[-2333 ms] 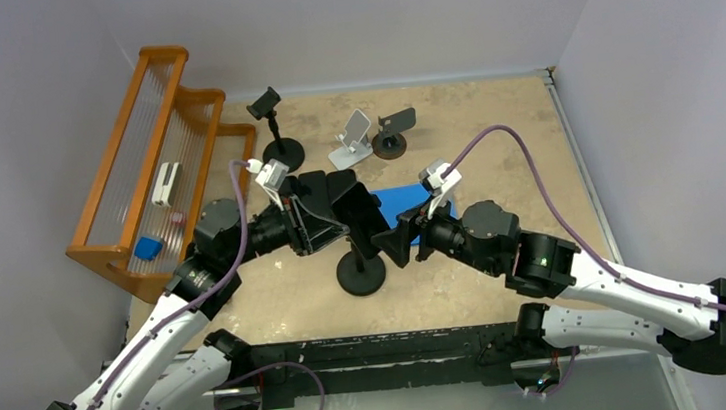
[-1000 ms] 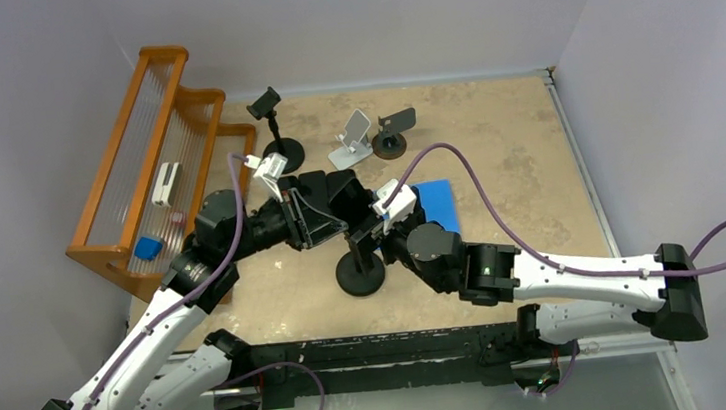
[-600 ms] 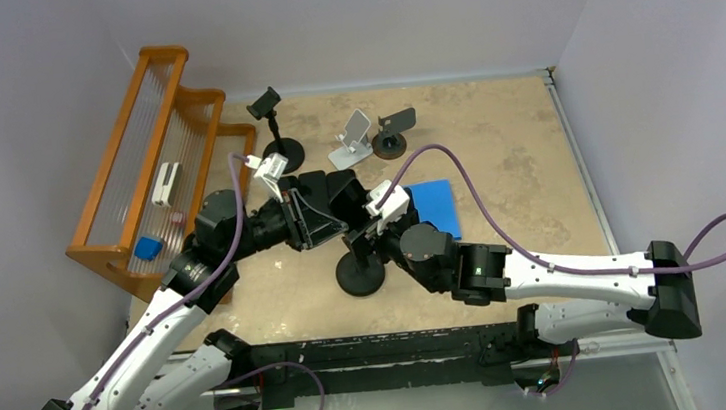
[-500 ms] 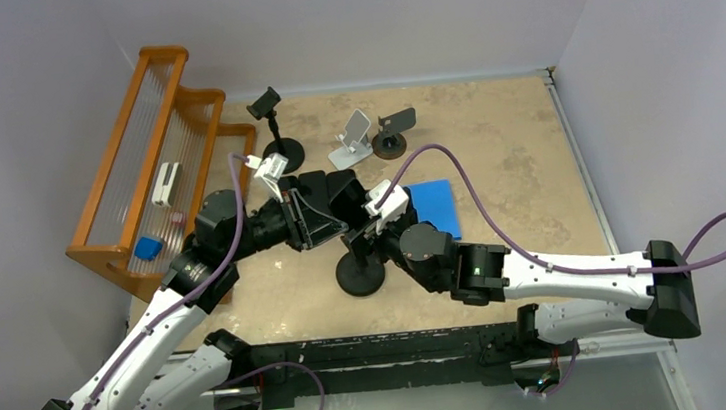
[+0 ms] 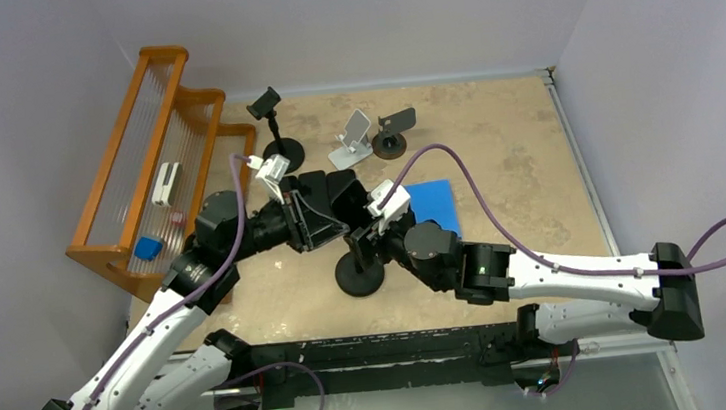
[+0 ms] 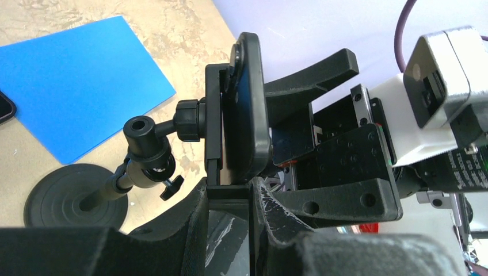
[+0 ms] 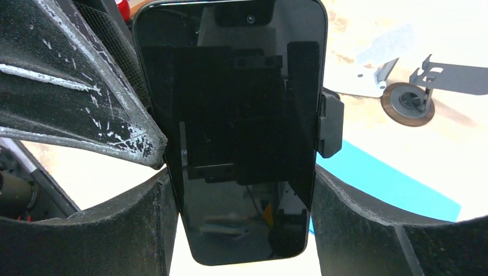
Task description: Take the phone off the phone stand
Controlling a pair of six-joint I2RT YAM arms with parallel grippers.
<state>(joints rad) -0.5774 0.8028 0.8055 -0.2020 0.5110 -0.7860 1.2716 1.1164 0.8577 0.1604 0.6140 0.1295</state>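
A black phone [image 7: 241,115] sits upright in the clamp of a black stand [image 6: 213,132] with a round base [image 5: 361,275]. In the left wrist view the phone [image 6: 250,115] shows edge on. My left gripper [image 6: 229,201] is shut on the lower end of the stand's clamp, just left of the phone [image 5: 359,225] in the top view. My right gripper [image 7: 241,190] faces the screen, with its fingers [image 7: 144,224] pressed against both long edges of the phone's lower half. The clamp's side jaw [image 7: 331,123] still grips the phone's right edge.
A blue sheet [image 5: 434,203] lies flat just behind the stand. Three other stands are at the back: a black one [image 5: 277,133], a white one [image 5: 353,141] and a grey one [image 5: 392,132]. An orange rack [image 5: 148,155] stands at the far left.
My right gripper has swung left from beside the stand and closed round the phone's edges. In the last half second it barely shifted. The left gripper has stayed on the clamp.
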